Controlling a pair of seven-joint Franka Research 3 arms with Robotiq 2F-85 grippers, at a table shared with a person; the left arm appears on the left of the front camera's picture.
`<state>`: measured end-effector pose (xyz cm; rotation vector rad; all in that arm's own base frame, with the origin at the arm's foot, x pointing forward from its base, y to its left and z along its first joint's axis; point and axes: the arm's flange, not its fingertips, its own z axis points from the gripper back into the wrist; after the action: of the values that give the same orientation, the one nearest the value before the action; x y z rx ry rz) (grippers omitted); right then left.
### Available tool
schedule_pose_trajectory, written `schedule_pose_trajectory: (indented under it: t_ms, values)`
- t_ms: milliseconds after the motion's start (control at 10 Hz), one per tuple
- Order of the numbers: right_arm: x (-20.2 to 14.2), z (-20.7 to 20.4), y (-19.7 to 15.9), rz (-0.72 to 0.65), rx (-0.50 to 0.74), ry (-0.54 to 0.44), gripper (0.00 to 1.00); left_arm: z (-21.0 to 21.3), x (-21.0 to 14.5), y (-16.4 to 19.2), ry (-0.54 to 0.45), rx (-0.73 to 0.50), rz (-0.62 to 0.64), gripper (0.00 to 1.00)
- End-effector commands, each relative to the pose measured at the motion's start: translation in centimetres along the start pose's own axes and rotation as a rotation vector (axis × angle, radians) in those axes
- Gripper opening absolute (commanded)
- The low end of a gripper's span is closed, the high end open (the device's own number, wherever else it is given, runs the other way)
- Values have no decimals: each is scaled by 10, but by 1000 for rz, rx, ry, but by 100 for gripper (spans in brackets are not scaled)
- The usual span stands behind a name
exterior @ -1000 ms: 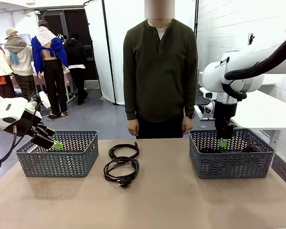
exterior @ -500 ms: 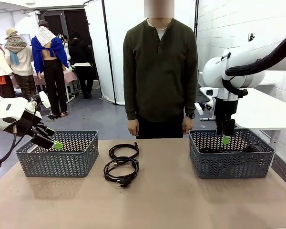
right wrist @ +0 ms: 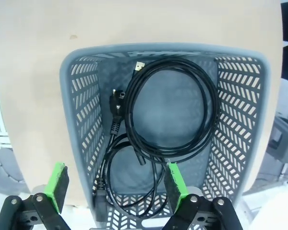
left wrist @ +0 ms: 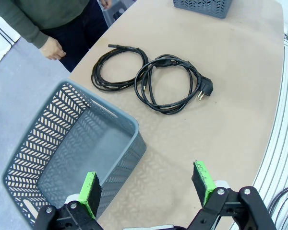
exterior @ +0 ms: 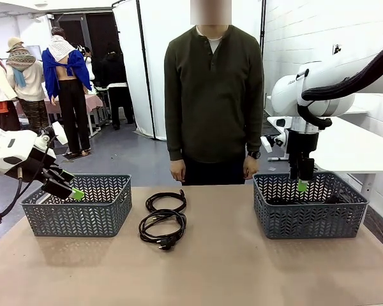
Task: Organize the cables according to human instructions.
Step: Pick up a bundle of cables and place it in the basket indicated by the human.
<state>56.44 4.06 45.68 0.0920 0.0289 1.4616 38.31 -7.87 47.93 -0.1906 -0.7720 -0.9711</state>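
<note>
- Two round coils of thin black power cord lie flat on the bare brown tabletop [exterior: 242, 268], between two grey plastic baskets with herringbone-slotted walls, nearer the left one.
- The nearer coil [exterior: 163, 227] is a loose oval of several loops. Its chunky plug juts out from the edge closest to the robot, prongs pointing outward.
- The farther coil [exterior: 166, 201] just touches it. A straight connector end pokes out on the person's side.
- The right basket [exterior: 309, 213] holds two more black cords. In the right wrist view, a large round coil [right wrist: 172, 103] spans the basket floor and overlaps a smaller coil [right wrist: 129, 177], with a plug lying beside the wall.
- The right gripper [exterior: 301, 185] points straight down above this basket, with its green pads spread wide and nothing between them.
- The left gripper [exterior: 75, 191] hovers tilted over the near rim of the left basket [exterior: 76, 207], with its jaws wide apart and nothing in them.
- A person in a dark olive long-sleeve shirt [exterior: 214, 95] stands at the far edge of the table, arms hanging at the sides.
</note>
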Motion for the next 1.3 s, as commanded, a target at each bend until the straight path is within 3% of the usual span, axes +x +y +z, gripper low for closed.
schedule_pose_trajectory:
  t_ms: [0,400,800,1200]
  values:
    - [-1,-3,0,13,-3,-1,100,-2,-2,3,-6,-7,-3,100]
    - [0,0,0,0,0,0,100,-2,-2,3,-6,-7,-3,100]
    - [52,30,36,-196,-23,-82,100,-2,-2,3,-6,-7,-3,100]
    - [102,22,82,-328,-120,-189,100,-2,-2,3,-6,-7,-3,100]
